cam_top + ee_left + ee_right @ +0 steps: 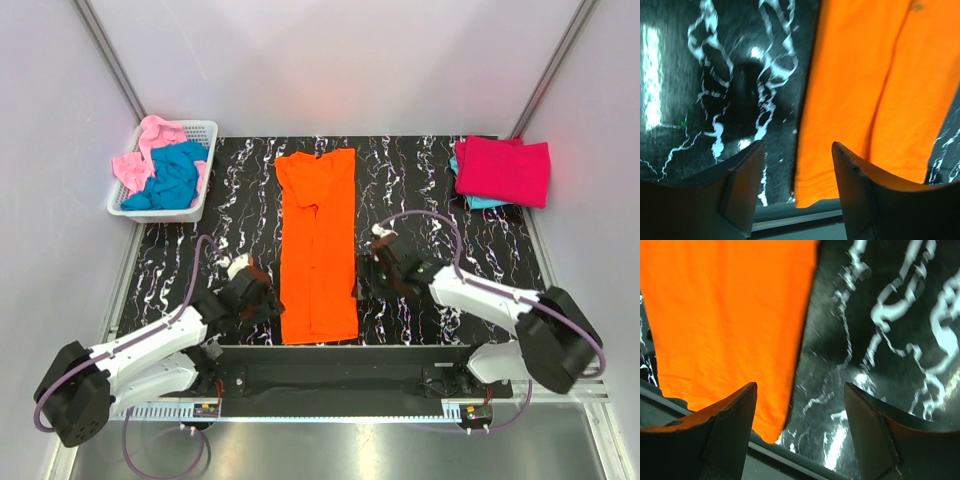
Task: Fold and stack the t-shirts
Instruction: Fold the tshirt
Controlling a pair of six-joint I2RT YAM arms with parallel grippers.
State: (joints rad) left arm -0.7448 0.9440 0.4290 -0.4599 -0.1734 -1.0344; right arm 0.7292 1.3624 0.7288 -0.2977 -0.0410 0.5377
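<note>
An orange t-shirt (318, 245) lies flat on the black marbled table, folded lengthwise into a long strip with its sleeves tucked in. My left gripper (262, 292) is open and empty just left of the shirt's near hem; the left wrist view shows the orange cloth (875, 90) and its near left corner between the fingers. My right gripper (378, 268) is open and empty just right of the shirt's near part; the right wrist view shows the shirt's edge (730, 315). A folded crimson-pink shirt (503, 170) lies on a teal one (480, 201) at the far right.
A white lattice basket (165, 170) at the far left holds a crumpled teal blue shirt (172, 180) and a light pink one (140, 160). The table's near edge rail (340, 352) runs just below the orange shirt's hem. Grey walls enclose the table.
</note>
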